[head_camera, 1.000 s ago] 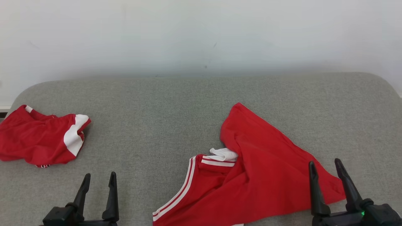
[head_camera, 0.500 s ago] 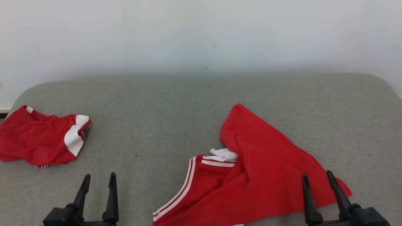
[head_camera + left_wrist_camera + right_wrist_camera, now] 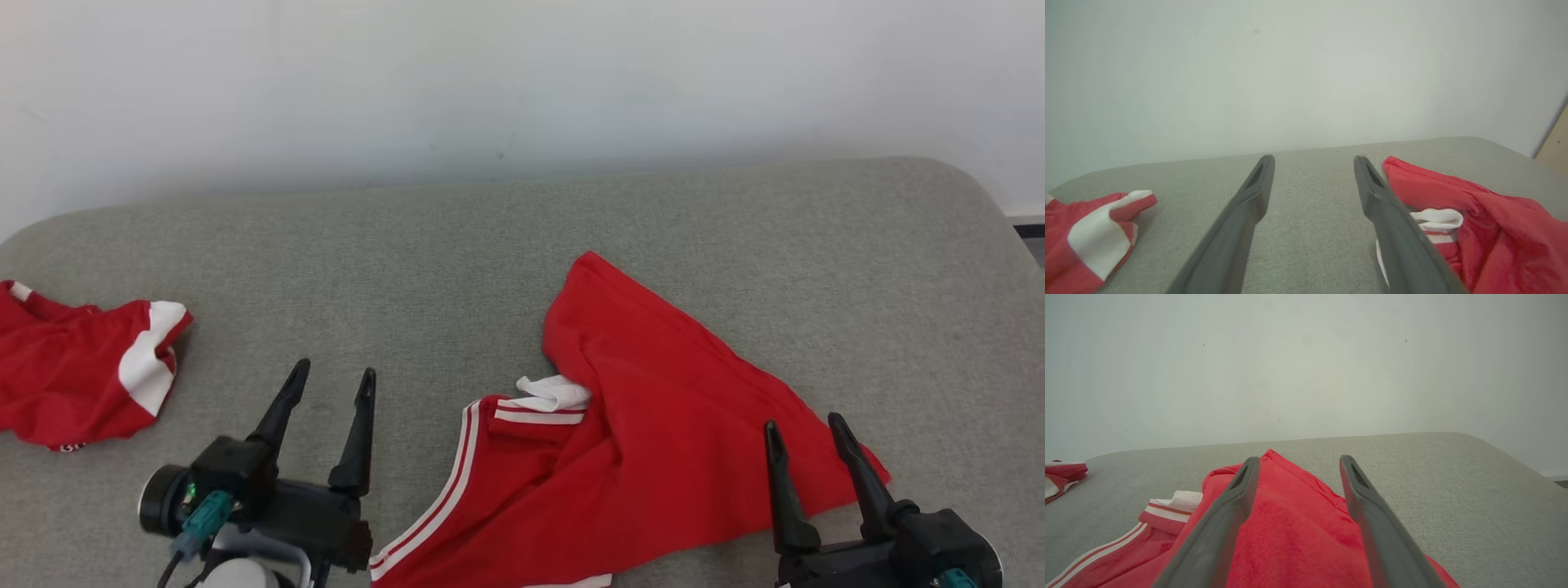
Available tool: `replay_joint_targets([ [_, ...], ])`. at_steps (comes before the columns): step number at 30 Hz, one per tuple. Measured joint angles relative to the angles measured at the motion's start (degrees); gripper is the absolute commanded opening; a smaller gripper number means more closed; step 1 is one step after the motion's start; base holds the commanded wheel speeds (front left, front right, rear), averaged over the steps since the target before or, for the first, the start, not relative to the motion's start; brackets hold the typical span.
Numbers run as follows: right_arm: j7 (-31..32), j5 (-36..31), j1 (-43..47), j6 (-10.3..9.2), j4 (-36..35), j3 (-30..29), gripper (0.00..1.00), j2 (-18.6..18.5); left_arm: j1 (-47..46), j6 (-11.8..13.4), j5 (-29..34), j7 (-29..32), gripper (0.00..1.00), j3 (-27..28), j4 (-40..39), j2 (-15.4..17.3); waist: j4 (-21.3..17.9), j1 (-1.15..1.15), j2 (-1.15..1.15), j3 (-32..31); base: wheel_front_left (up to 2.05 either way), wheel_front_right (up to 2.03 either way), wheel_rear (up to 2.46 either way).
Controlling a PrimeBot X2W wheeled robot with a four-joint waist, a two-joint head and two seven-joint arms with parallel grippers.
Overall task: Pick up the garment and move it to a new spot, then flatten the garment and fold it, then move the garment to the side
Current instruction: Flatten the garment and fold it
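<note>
Grey padded worktop point(image 3: 408, 269) against a pale wall carries the crumpled red jersey point(image 3: 653, 457), which lies beneath and ahead of the right tool point(image 3: 802, 421) and just right of the left tool point(image 3: 335, 369). Both tools stand open and empty. The pickup seems not yet begun, and the next move calls for pinching a hem. Bare fabric ahead of the left tool offers room. Red shorts point(image 3: 65, 367) lie well to its left.

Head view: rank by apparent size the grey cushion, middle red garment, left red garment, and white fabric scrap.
1. Grey cushion
2. Middle red garment
3. Left red garment, cut off by the frame edge, so its full size is unsure
4. White fabric scrap
</note>
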Motion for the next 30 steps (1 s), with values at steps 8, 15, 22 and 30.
replay_joint_targets([
  [8, 0.0, 0.1, -1.6, 0.00, 0.6, 0.7, 1.00, 0.1, -7.9, 0.0, -2.1, 0.0, 1.00, -9.3, 8.1, 3.8, -4.0, 0.00, 0.00, 2.2, 0.00, 0.00, 0.00],
  [15, 0.0, 0.7, -3.3, 0.00, 0.5, 1.0, 1.00, 0.1, -12.0, 0.0, -5.1, 0.5, 1.00, -15.9, 16.0, 6.5, -7.6, 0.00, 0.00, 4.9, 0.00, 0.00, 0.00],
  [22, 0.0, 1.4, -4.4, 0.00, 0.5, 1.1, 1.00, 0.1, -15.4, 0.0, -8.1, 0.5, 1.00, -23.1, 23.1, 8.0, -10.6, 0.01, 0.00, 7.7, 0.00, 0.00, 0.00],
  [30, 0.0, 1.5, -4.5, 0.00, 0.3, 0.9, 1.00, 0.1, -19.3, 0.0, -11.3, 0.3, 0.00, -27.3, 28.2, 8.0, -11.9, 0.01, 0.00, 8.7, 0.00, 0.00, 0.00],
])
